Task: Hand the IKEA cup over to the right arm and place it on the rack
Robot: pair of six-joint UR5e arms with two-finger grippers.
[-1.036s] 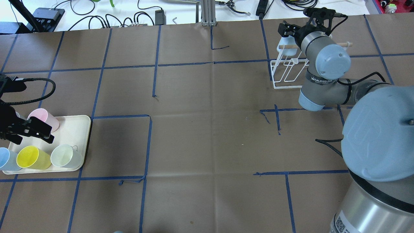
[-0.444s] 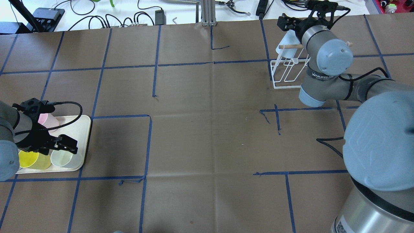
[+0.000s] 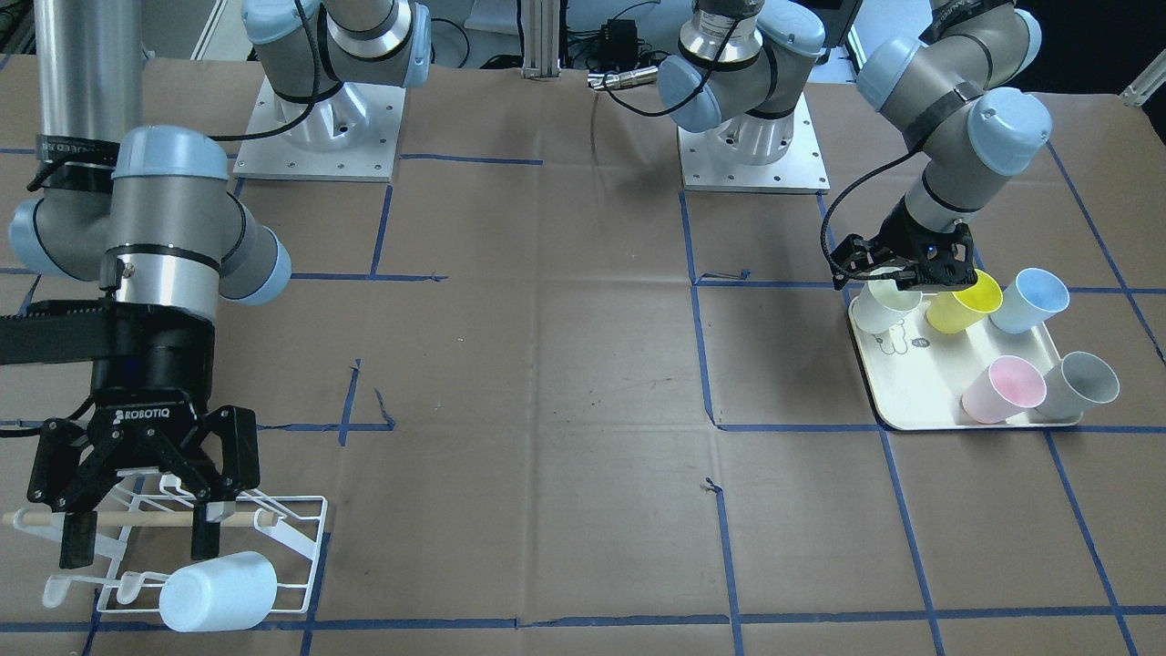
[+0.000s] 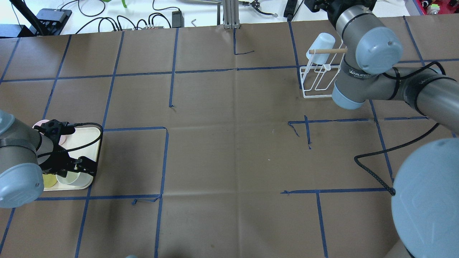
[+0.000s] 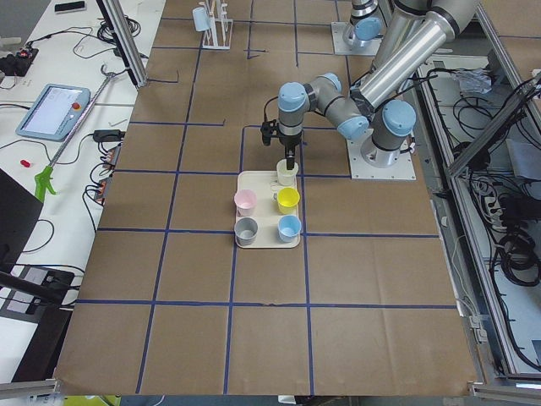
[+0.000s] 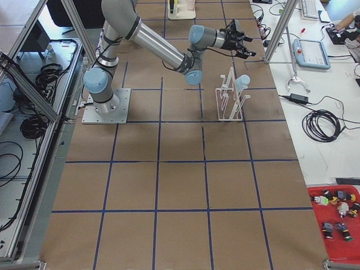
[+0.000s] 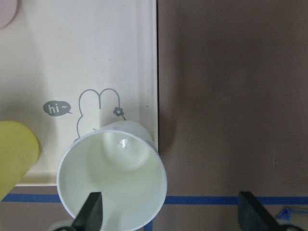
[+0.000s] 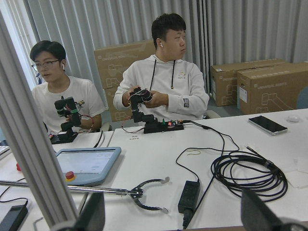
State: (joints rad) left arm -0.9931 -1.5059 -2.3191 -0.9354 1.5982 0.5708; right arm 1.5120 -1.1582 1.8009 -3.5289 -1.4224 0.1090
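Both claws gape: right claw [image 3: 141, 545] far from the tray [image 7: 96, 57], left claw [image 7: 171, 212] over the tray's corner cup [image 7: 113, 180]; we should lower squarely, straddle its rim wall, then pinch.

Overhead, front views face each other across worktop [image 4: 229, 143]; both show rack [image 4: 319, 77]. Left wrist view close above tray [image 7: 96, 48].

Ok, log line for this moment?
left gripper: open over pale cup | right gripper: open | blue cup: on tray
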